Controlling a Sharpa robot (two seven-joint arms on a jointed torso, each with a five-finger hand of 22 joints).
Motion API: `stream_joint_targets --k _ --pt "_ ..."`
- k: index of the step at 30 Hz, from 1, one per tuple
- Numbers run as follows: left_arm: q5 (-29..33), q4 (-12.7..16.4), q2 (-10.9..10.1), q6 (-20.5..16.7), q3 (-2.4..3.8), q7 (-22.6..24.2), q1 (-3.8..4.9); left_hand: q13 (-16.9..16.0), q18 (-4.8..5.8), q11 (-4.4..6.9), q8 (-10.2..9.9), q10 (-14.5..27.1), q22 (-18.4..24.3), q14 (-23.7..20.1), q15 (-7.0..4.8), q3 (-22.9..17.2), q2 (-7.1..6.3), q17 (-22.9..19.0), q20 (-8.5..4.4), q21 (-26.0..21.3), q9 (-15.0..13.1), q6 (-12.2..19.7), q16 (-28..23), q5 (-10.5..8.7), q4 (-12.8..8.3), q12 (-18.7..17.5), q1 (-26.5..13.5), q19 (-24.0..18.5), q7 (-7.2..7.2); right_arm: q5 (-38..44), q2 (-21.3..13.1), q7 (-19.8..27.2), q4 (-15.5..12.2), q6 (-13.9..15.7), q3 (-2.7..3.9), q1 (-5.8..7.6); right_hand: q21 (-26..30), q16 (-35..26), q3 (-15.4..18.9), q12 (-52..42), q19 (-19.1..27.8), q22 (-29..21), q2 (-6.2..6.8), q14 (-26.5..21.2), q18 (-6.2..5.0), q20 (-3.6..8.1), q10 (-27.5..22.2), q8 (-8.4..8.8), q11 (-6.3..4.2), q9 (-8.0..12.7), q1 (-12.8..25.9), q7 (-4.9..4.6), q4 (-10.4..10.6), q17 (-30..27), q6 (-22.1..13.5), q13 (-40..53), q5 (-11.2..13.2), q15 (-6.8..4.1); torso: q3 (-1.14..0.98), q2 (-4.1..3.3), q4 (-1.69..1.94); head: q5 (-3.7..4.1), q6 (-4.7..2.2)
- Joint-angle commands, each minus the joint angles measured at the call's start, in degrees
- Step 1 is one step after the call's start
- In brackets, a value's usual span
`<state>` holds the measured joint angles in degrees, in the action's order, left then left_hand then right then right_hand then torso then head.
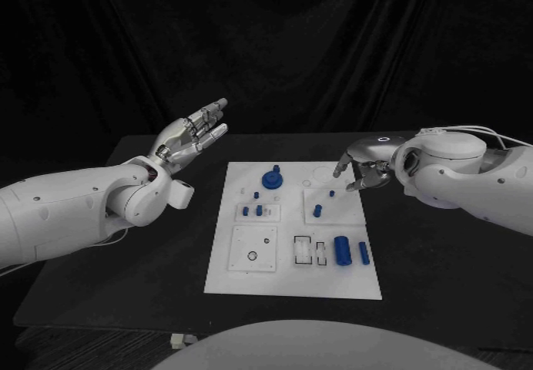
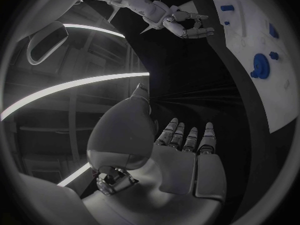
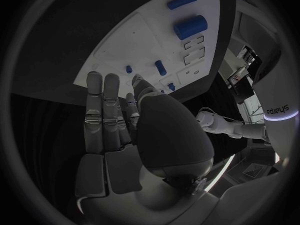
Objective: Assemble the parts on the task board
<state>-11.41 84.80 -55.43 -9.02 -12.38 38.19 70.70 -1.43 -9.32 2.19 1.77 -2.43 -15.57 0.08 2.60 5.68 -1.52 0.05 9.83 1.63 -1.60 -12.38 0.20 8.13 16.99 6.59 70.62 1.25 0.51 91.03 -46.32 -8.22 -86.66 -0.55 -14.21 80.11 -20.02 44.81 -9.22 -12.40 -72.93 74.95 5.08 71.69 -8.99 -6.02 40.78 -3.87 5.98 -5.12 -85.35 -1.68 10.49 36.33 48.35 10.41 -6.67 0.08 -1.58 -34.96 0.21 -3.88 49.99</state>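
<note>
The white board (image 1: 294,270) lies mid-bench, blue parts (image 1: 343,251) lying and standing on it. The left hand (image 1: 191,132) is raised beside its far left corner, fingers straight, apart and holding nothing. The right hand (image 1: 357,168) hovers over the far right corner, fingers curled downward; whether they pinch anything, I cannot tell.

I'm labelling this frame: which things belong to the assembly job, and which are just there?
Job:
- task board
- blue parts
- left hand, raised, holding nothing
- right hand, over the board's far right corner

Just there:
- black table
</note>
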Motion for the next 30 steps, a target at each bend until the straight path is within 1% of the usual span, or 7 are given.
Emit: stream_joint_targets --k 1,3,8,12,15,22,30 --pt "2.8 0.7 -0.1 2.1 0.05 4.8 0.18 0.0 -0.93 -0.31 -0.2 0.5 2.0 -0.1 -0.1 0.0 1.01 0.0 0.02 -0.4 0.0 0.1 -0.2 0.52 -0.1 0.2 0.3 -0.2 -0.4 3.1 0.5 -1.0 0.6 -1.0 0.05 -0.7 -1.3 0.3 0.0 -0.9 -1.1 2.4 -1.41 0.7 -0.43 0.2 3.4 -0.16 -0.17 0.3 -0.9 -0.25 -1.2 -0.2 0.5 -1.3 -2.8 -0.13 0.9 -0.4 1.07 0.71 0.01" --pt "2.9 1.0 -0.2 2.3 0.05 4.7 0.18 0.0 -0.93 -0.47 -0.2 0.6 2.1 -0.1 -0.01 0.0 1.44 0.0 0.27 -0.4 0.0 -0.1 -0.2 1.11 -0.1 0.3 0.7 -0.2 -0.6 3.5 0.8 -0.8 1.0 -0.2 0.05 -1.12 -1.1 0.3 -0.1 -0.9 -1.1 2.4 -1.63 0.7 -0.44 0.26 4.1 -0.14 -0.25 0.4 -1.1 -0.29 -1.5 -0.2 0.6 -1.6 -3.6 -0.19 1.04 -0.48 1.21 0.92 0.01" --pt "2.9 1.6 -0.3 3.0 0.04 4.4 0.18 0.1 -0.93 -1.11 -0.2 0.9 2.6 -0.1 0.5 0.6 2.9 0.0 1.48 -0.3 0.0 -0.4 -0.2 2.94 -0.3 0.7 2.2 0.0 -1.28 4.0 1.6 -0.3 2.3 1.8 0.05 -2.3 -1.3 0.3 -0.2 -0.9 -1.4 2.6 -2.04 0.8 -0.36 0.36 5.6 -0.05 -0.34 0.6 -1.0 0.08 -1.8 -0.3 0.5 -2.3 -5.1 -0.31 1.94 -0.69 1.67 1.61 0.01" --pt "2.9 1.8 -0.2 3.7 0.04 4.0 0.17 0.0 -0.93 -1.85 -0.1 1.0 3.1 -0.1 1.19 1.6 4.2 0.0 2.68 -0.3 -0.1 -1.0 -0.2 4.91 -0.5 1.2 4.1 0.2 -1.91 4.1 2.1 0.2 3.4 2.9 0.05 -3.18 -1.4 0.4 -0.3 -1.1 -1.5 2.7 -2.21 0.8 -0.34 0.38 6.5 0.03 -0.41 0.7 -0.8 0.02 -1.8 -0.3 0.3 -2.5 -5.3 -0.38 2.23 -0.7 1.98 2.3 0.01" --pt "2.9 1.8 -0.1 4.2 0.04 3.7 0.17 0.0 -0.91 -2.78 0.1 1.0 3.3 -0.1 1.45 2.5 5.06 0.0 3.67 -0.2 -0.2 -2.4 -0.2 6.39 -0.7 1.6 5.4 0.3 -2.81 4.2 2.5 0.7 4.2 3.7 0.05 -3.86 -1.5 0.4 -0.4 -1.2 -1.5 2.7 -2.31 0.8 -0.33 0.4 6.9 -0.02 -0.46 0.7 -0.7 0.0 -1.8 -0.3 0.4 -2.6 -5.3 -0.4 2.33 -0.68 2.28 2.8 0.01" --pt "2.9 1.6 0.1 4.7 0.04 3.3 0.16 0.0 -0.94 -3.46 0.2 1.1 3.6 -0.1 1.97 3.5 6.19 0.0 5.02 -0.2 -0.3 -3.4 -0.2 8.76 -1.4 2.3 7.6 0.6 -3.53 4.2 2.8 1.6 5.0 4.9 0.05 -4.63 -2.5 0.7 -1.0 -1.9 -2.0 3.0 -2.54 1.0 -0.19 0.52 10.0 -0.35 -0.6 0.6 -0.4 -0.4 -1.7 -0.3 1.3 -2.8 -5.6 -0.57 2.26 -0.53 2.42 2.78 0.01" --pt "2.9 1.3 0.2 5.0 0.04 3.1 0.15 -0.1 -0.97 -4.05 0.3 0.9 3.5 -0.1 2.27 4.0 6.87 0.0 5.67 -0.1 -0.4 -4.1 -0.2 10.26 -2.1 3.0 9.0 0.8 -3.94 4.2 3.0 2.4 5.9 5.6 0.05 -5.41 -3.7 1.4 -2.4 -1.6 -2.6 3.2 -2.42 1.5 -0.02 0.72 12.6 -1.41 -0.83 0.1 -0.3 -2.21 -1.3 0.3 4.3 -3.5 -6.1 -0.77 2.27 -0.43 2.47 2.72 0.01"
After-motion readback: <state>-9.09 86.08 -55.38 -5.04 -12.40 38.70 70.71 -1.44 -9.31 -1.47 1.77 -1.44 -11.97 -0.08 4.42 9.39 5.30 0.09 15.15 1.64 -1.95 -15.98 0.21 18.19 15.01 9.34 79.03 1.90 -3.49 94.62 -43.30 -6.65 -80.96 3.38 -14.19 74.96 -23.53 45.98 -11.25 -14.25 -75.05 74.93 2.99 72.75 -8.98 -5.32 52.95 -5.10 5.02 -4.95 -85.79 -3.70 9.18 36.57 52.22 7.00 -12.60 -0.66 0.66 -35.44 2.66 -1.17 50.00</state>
